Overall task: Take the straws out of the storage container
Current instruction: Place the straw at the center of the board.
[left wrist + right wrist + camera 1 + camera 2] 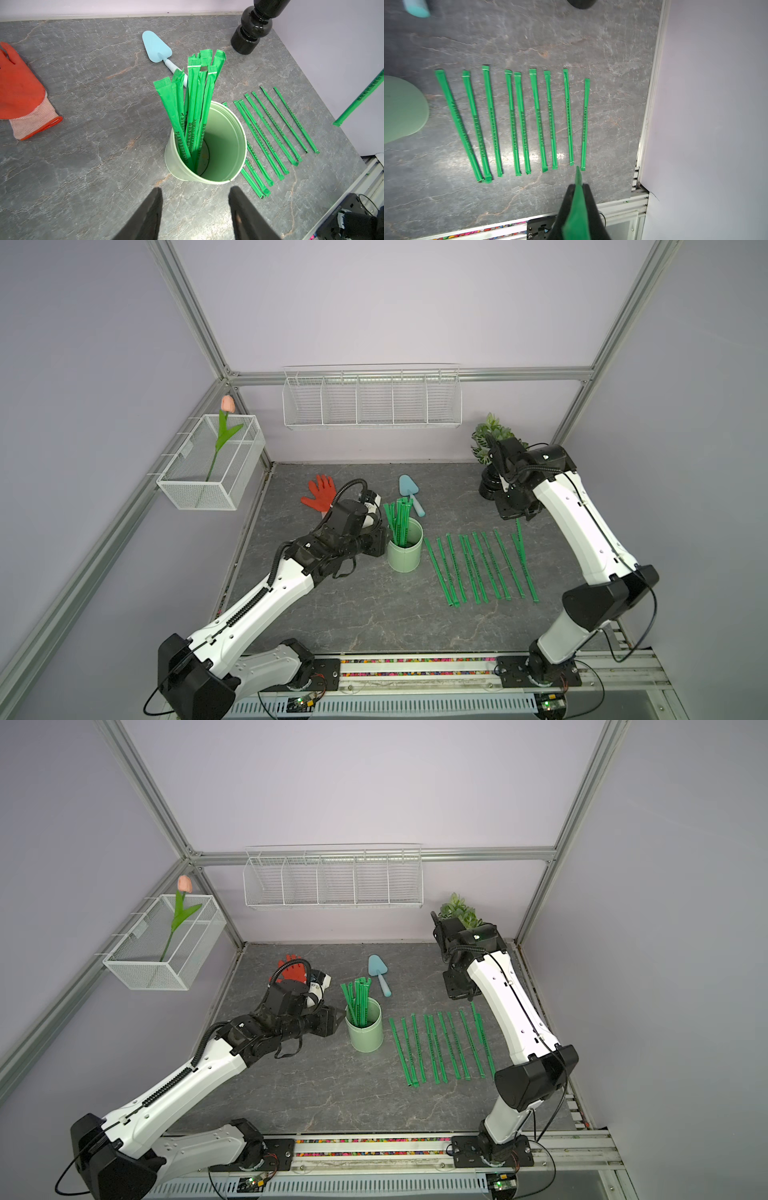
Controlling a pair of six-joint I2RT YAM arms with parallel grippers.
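Green straws [193, 108] lean in a mint cup [226, 145] beside nine laid in a row, left gripper [195, 189] gaping empty near the cup, right gripper [578, 186] pinching one straw [578, 172]

The straws [195, 108] are bright green with dark lettering along them. The storage container [226, 133] is plain pale mint. The table [93, 83] is grey with a stone pattern, veined white with rusty streaks. The glove [18, 87] is orange-red, and its cuff is white knit flecked with red. The trowel [155, 47] is light blue, the pot [251, 31] glossy black and the tulip [227, 403] pink. A strip [415, 660] along the front rail seems multicoloured.
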